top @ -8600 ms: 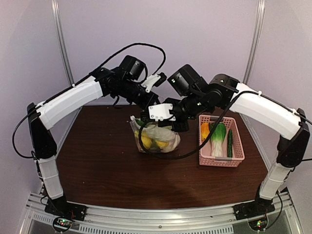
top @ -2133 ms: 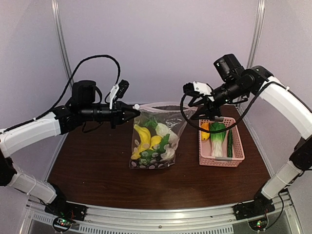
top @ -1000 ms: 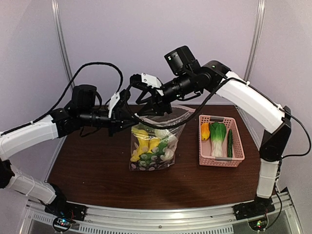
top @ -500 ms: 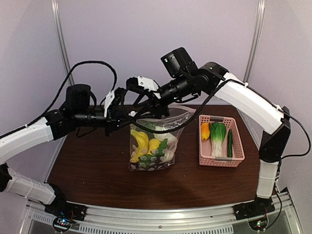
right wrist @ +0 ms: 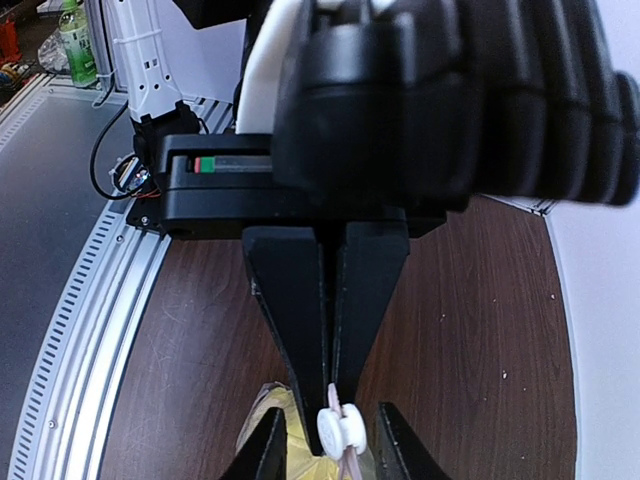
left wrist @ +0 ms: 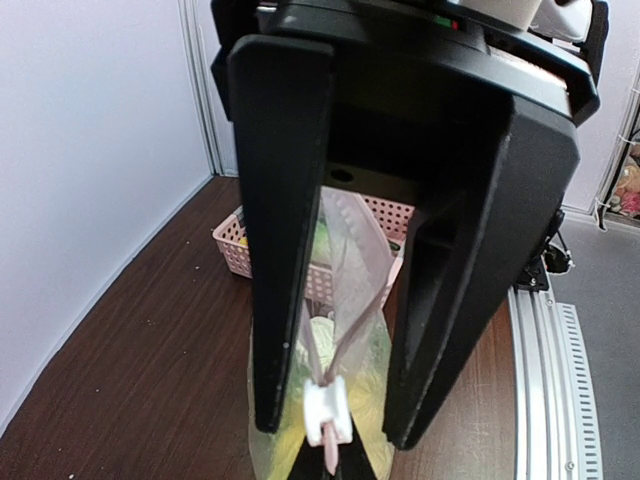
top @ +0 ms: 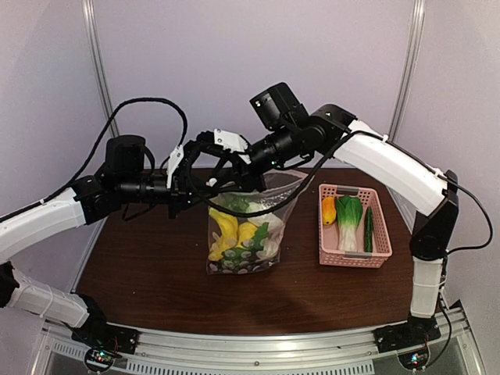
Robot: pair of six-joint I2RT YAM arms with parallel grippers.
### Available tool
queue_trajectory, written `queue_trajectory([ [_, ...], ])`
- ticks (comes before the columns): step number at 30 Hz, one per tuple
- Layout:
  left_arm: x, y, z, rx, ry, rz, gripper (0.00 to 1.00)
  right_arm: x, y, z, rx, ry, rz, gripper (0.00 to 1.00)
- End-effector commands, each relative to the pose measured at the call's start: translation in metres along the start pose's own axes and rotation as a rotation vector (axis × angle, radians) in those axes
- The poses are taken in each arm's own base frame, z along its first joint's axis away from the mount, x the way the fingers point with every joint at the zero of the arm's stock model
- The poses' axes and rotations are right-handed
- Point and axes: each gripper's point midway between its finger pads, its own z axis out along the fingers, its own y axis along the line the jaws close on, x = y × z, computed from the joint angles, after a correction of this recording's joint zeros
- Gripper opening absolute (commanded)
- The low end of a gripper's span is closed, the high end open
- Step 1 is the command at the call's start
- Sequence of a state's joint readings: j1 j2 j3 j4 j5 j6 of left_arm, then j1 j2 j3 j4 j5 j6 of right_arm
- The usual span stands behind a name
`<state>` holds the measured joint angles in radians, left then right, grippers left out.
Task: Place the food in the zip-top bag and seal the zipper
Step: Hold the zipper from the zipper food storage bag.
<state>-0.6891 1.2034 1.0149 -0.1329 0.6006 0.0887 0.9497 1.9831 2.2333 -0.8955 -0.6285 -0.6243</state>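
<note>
- Above the brown table (top: 148, 273), in the top view, the zip-top bag (top: 251, 205) hangs upright with its bottom resting on the wood, near the pink basket (top: 381, 234) and to its left. The food (top: 234, 234), yellow bananas, greens and spotted grapes, lies inside the bag. The left gripper (top: 200, 188) pinches the bag's top left corner. The right gripper (top: 208, 167) reaches across and sits at that same corner, just above the other. A leafy green (top: 350, 219) lies in the basket with an orange piece and a dark green stick.
- From the left wrist, the right gripper (left wrist: 340, 430) faces the camera with its two black fingers moderately apart. They straddle the zipper (left wrist: 325, 383), and the white slider (left wrist: 328, 412) sits between their tips. Whether a finger touches it cannot be told.
- From the right wrist, the left gripper (right wrist: 328, 388) has its fingers pressed together on the zipper's pink end. The slider sits just past their tips, and the right gripper's own tips stand on either side of it, unclosed.
</note>
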Motion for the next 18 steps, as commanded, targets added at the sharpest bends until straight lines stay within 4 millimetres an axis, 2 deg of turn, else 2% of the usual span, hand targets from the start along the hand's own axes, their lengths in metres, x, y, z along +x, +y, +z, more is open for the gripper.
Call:
queue_trajectory([
  [1,-0.008,0.000,-0.001,-0.010,-0.031,0.045,0.00,-0.003,-0.003,0.002,0.023,-0.001,0.003,0.27],
  [9,-0.010,0.004,-0.004,-0.039,-0.039,0.057,0.00,0.004,-0.006,0.000,0.045,0.031,-0.001,0.05],
  [18,-0.029,0.007,-0.023,-0.130,-0.139,0.111,0.00,0.026,-0.029,-0.020,0.141,0.104,0.007,0.01],
])
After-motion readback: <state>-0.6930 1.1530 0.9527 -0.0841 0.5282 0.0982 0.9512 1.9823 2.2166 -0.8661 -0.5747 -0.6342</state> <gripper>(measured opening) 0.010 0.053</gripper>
